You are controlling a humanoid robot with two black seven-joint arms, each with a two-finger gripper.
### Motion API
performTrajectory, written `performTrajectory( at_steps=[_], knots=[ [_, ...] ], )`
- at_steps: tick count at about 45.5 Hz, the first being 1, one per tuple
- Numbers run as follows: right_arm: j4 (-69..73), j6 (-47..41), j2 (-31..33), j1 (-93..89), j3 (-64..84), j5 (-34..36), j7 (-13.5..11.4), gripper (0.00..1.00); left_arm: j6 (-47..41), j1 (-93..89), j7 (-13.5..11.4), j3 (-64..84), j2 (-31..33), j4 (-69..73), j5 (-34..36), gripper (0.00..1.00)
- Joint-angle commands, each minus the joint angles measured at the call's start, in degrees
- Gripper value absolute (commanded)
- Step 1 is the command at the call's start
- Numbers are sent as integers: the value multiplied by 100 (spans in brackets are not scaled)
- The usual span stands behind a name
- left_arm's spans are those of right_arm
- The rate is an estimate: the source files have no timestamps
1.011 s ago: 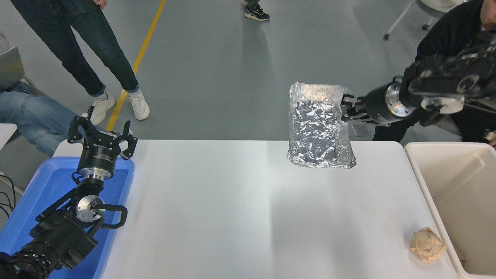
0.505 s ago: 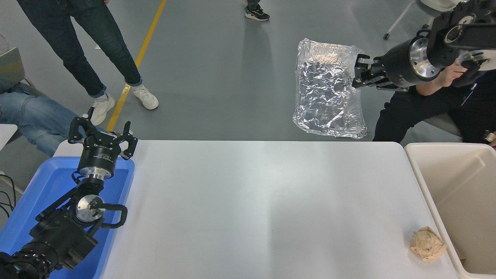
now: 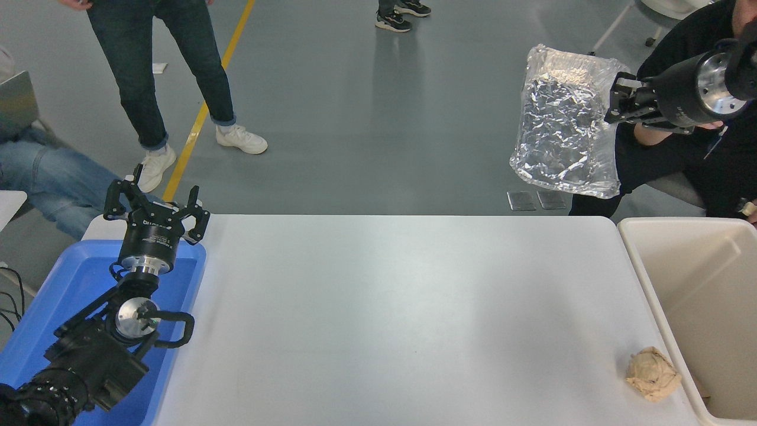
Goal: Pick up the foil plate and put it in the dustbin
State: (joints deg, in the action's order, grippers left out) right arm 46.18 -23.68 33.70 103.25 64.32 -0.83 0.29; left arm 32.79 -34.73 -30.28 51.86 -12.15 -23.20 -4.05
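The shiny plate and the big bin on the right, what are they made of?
The foil plate, held up in the air by the right gripper, looks like thin aluminium foil: silver, mirror-shiny and full of crinkles. The dustbin looks like plastic: cream-coloured, with smooth plain walls and a thick rim, though the picture alone cannot prove it.

We see the foil plate (image 3: 565,124), shiny crinkled silver with a raised rim, held aloft at two o'clock, tilted with its hollow facing us. We find the dustbin (image 3: 644,260), cream with smooth walls and thick rim, at four o'clock, below it.
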Motion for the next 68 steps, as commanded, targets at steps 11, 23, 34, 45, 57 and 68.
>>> performTrajectory(
  at_steps=[11, 23, 34, 45, 57, 68],
  knots=[
    [-2745, 487, 374, -3152, -341, 179, -20, 0, 0, 1, 4, 0, 2, -1, 1, 99],
    [-3615, 830, 374, -4629, -859, 557, -37, 0, 0, 1, 4, 0, 2, -1, 1, 99],
    [-3660, 1269, 365, -5482, -1475, 566, -37, 0, 0, 1, -4, 0, 2, -1, 1, 99],
    [-3668, 1498, 330, -5807, -1783, 575, -55, 29, 0, -7, 4, 0, 2, -1, 1, 99],
    [-3616, 1516, 295, -5895, -1783, 575, -55, 85, 0, 1, -4, 0, 2, -1, 1, 99],
    [-3475, 1445, 190, -4983, -1791, 566, -46, 100, 0, -7, 4, 0, 2, -1, 1, 99]
  ],
)
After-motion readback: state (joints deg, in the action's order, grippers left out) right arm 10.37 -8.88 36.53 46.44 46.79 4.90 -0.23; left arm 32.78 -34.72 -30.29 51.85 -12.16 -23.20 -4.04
